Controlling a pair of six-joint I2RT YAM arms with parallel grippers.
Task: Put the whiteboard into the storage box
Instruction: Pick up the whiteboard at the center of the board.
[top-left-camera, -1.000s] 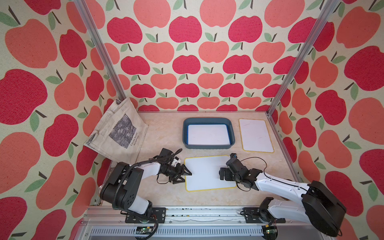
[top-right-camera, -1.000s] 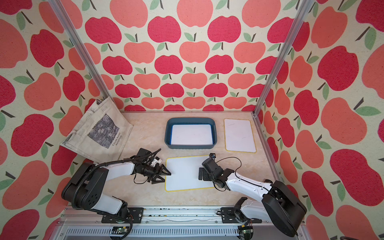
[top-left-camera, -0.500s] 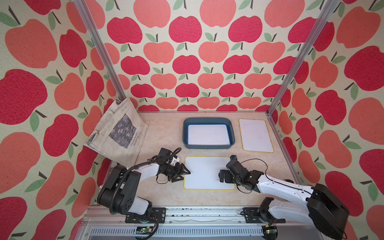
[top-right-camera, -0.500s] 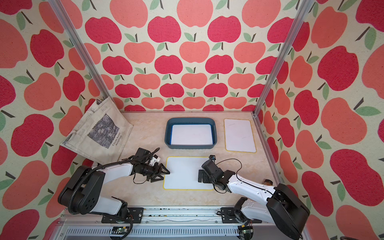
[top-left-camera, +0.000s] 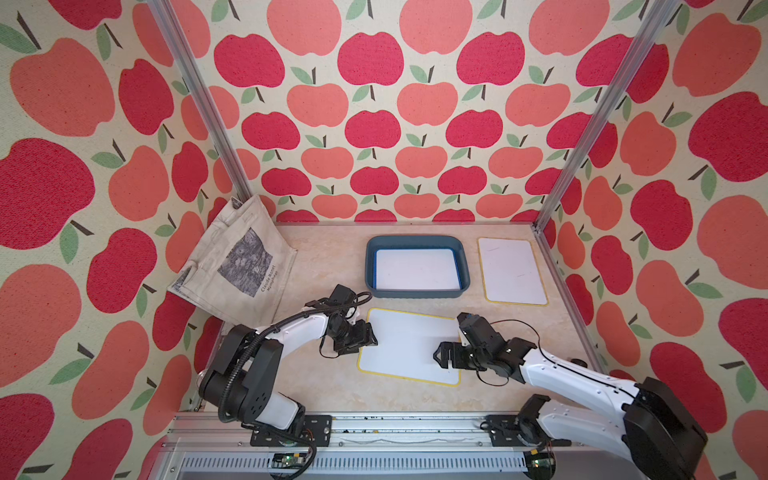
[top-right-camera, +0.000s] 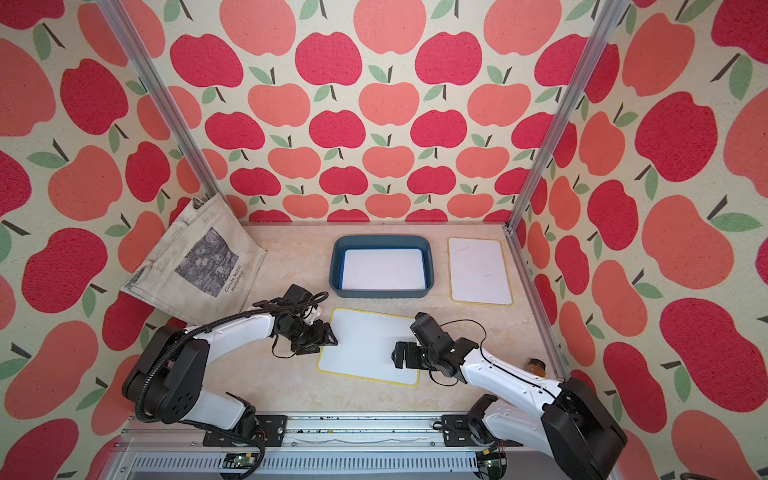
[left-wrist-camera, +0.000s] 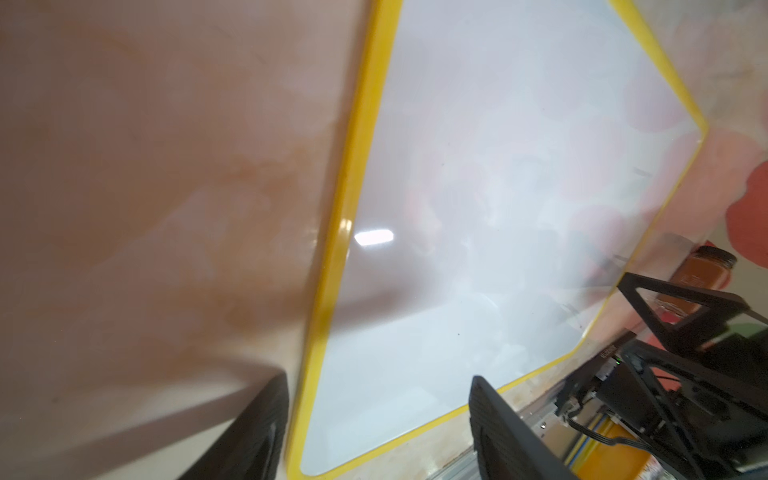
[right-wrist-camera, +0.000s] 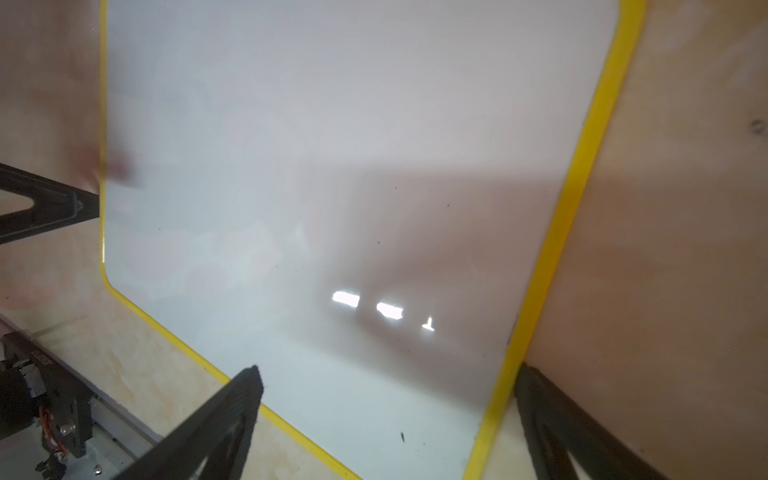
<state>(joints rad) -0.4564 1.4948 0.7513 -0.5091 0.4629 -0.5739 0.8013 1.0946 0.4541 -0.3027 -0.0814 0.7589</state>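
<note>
Three whiteboards: one in the box, two on the beige marbled table (top-left-camera: 328, 266).
front whiteboard (top-left-camera: 409, 347): white rectangular board with a thin yellow frame and rounded corners. It lies on the table, slightly skewed, just in front of the storage box and outside it.
storage box (top-left-camera: 415, 293): shallow dark teal-blue rectangular plastic bin with a flared rim, standing mid-table towards the rear.
boxed whiteboard (top-left-camera: 417, 269): white board with a blue frame, lying flat inside the storage box.
rear whiteboard (top-left-camera: 512, 270): white board with a yellow frame, flat on the table beside the storage box's right wall, not touching it.
left gripper (left-wrist-camera: 378, 428): at the front whiteboard's left short edge. Jaws spread, straddling the frame, with one finger over bare table and one over the white face. Contact cannot be told.
right gripper (right-wrist-camera: 386, 428): at the opposite short edge. Jaws spread, likewise straddling the frame, pinching nothing.
tote bag (top-left-camera: 239, 266): cream cloth bag with a grey print, propped against the left wall.
jar (top-right-camera: 536, 365): small amber jar with a dark lid, at the table's right edge.
</note>
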